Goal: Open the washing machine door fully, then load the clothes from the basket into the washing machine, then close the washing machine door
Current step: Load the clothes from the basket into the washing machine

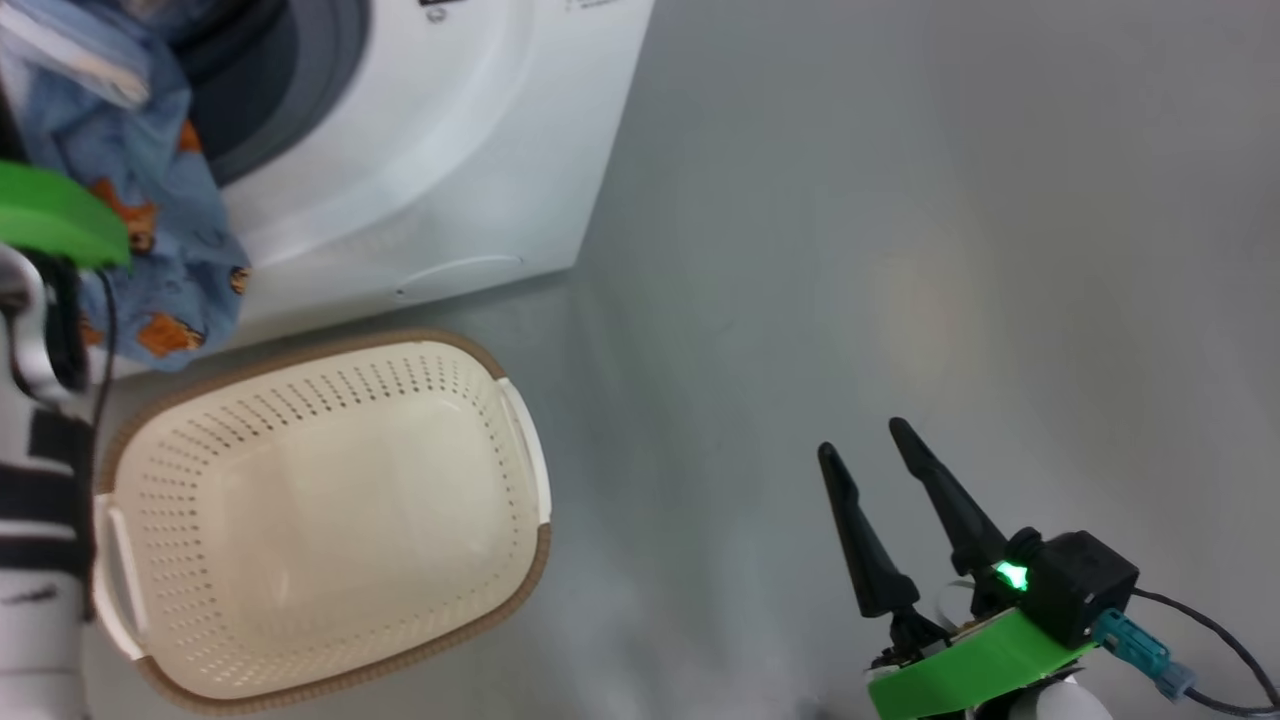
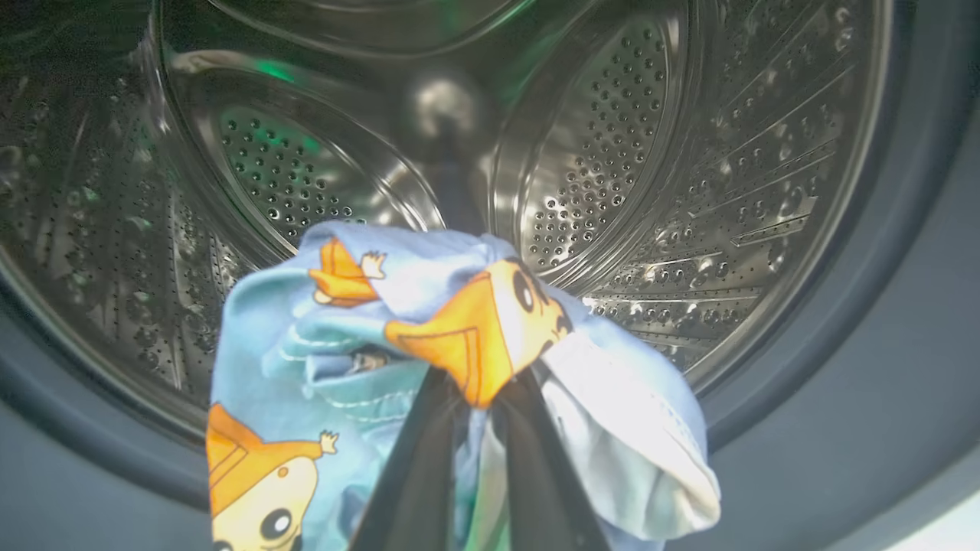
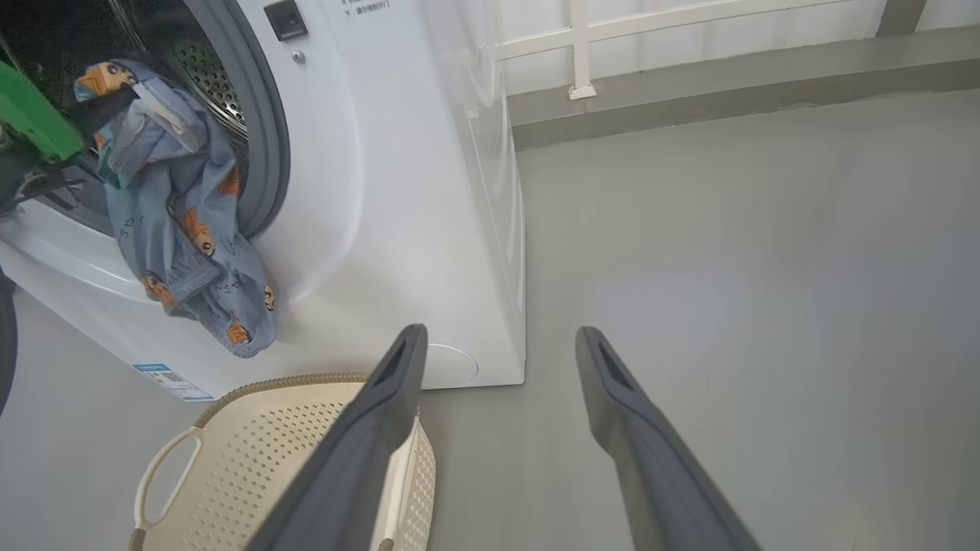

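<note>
Left hand (image 2: pixel 482 386) clamped on the clothes (image 2: pixel 344 321) at the mouth of the washing machine (image 1: pixel 450 150).

Both dark fingers (image 2: pixel 417 459) are pressed together on a bunched fold of light blue fabric with orange cartoon print, just in front of the washing machine's perforated steel drum (image 2: pixel 612 153). Seen from the right wrist, the top of the bundle sits level with the opening. The rest hangs down over the grey gasket (image 3: pixel 272 138) and the white front panel, outside the drum. Basket (image 1: pixel 300 400), cream with a brown rim, stands on the grey floor (image 1: pixel 900 250) just in front of the washing machine, below the hanging fabric. Blue label sticker (image 3: pixel 172 380) is low on the washing machine's front, near the basket rim. Right hand (image 1: pixel 863 438) is well to the right of the washing machine, above the floor, fingers spread apart, gripping nothing.
</note>
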Controlling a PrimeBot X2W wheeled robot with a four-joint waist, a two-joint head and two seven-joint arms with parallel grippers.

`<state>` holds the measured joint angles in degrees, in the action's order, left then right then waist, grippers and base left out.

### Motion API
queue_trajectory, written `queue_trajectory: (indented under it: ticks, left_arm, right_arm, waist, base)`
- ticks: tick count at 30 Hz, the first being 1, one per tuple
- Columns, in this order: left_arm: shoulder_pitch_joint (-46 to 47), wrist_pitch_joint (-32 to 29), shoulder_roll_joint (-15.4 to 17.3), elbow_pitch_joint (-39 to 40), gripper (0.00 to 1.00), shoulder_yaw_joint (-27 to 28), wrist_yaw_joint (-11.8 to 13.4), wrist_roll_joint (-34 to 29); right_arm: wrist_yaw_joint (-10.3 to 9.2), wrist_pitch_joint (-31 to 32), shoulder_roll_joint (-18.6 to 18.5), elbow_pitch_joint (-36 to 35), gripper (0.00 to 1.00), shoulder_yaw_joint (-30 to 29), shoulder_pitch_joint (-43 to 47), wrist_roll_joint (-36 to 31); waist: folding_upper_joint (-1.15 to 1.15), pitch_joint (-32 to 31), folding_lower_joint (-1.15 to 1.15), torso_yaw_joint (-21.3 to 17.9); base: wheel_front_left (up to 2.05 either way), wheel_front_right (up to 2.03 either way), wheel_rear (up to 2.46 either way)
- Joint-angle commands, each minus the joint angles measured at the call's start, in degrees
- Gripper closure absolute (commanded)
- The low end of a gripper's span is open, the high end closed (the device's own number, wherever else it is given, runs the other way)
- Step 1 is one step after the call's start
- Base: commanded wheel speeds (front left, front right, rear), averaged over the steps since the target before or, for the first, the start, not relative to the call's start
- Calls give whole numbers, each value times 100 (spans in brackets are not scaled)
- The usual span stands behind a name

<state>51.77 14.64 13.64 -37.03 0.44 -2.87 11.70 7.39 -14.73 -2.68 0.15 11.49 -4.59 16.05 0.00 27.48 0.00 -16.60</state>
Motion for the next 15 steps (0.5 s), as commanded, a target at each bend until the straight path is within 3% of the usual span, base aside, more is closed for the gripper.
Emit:
queue_trajectory:
  ticks: [1,9,15]
  left_arm:
    - [235,36,290,53,100,125,-9,-79]
    - [1383,36,809,-801,100,135,-61,-299]
    - [1977,36,1000,-941,100,209,-41,-324]
  right_arm:
    - [10,-27,-21,-111,0,187,-71,-79]
    - [10,-27,-21,-150,0,511,-215,-22]
    - [10,-27,-20,-193,0,596,-183,45]
  waist:
    - [0,339,0,-245]
    - [0,851,0,-534]
    - [0,1076,0,-672]
  base:
    - [0,0,0]
    - [0,0,0]
    - [0,0,0]
